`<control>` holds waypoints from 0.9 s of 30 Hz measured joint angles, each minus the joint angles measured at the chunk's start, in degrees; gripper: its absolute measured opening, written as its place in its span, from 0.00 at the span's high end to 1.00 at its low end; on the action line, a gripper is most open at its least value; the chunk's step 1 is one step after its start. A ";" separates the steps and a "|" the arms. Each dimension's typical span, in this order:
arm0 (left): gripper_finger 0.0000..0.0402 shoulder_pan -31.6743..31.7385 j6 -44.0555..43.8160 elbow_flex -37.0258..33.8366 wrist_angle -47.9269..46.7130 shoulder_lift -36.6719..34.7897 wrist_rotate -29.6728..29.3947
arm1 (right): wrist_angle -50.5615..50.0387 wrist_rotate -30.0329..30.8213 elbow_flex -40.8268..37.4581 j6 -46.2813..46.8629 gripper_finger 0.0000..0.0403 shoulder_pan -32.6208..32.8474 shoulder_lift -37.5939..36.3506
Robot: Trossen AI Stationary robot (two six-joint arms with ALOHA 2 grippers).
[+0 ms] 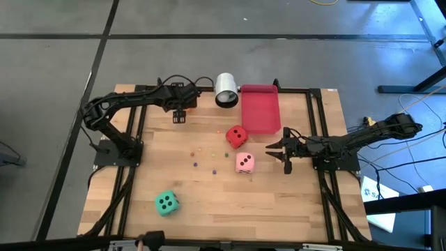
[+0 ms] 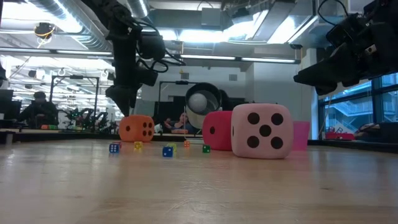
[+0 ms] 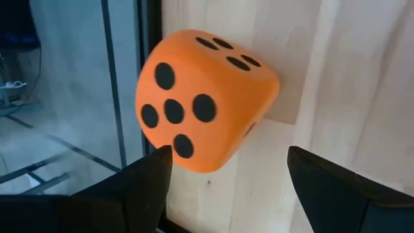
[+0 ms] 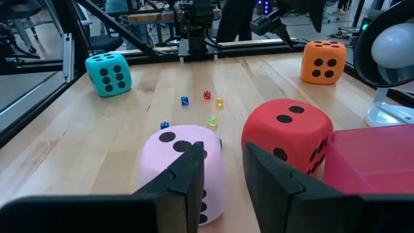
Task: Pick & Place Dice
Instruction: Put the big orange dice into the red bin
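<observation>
The orange die rests on the wooden table near its far edge, left of the white lamp. My left gripper hovers open just above it, its fingers apart on either side and touching nothing. The red die and the pink die sit mid-table, and the green die sits near the front left. My right gripper stands just right of the pink die, open by a narrow gap, with nothing in it.
A flat red tray lies at the far edge right of the lamp, which stands on its base. Several tiny coloured dice are scattered mid-table. A dark frame rail runs along the table's sides.
</observation>
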 joint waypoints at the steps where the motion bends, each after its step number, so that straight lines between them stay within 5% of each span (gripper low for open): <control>1: 0.25 0.23 0.01 0.00 0.46 0.00 0.01 | -0.02 0.00 0.00 0.02 0.73 0.00 0.00; 27: 0.32 1.61 2.26 -0.11 6.17 4.91 2.15 | -0.39 0.00 0.00 0.04 0.73 0.01 0.01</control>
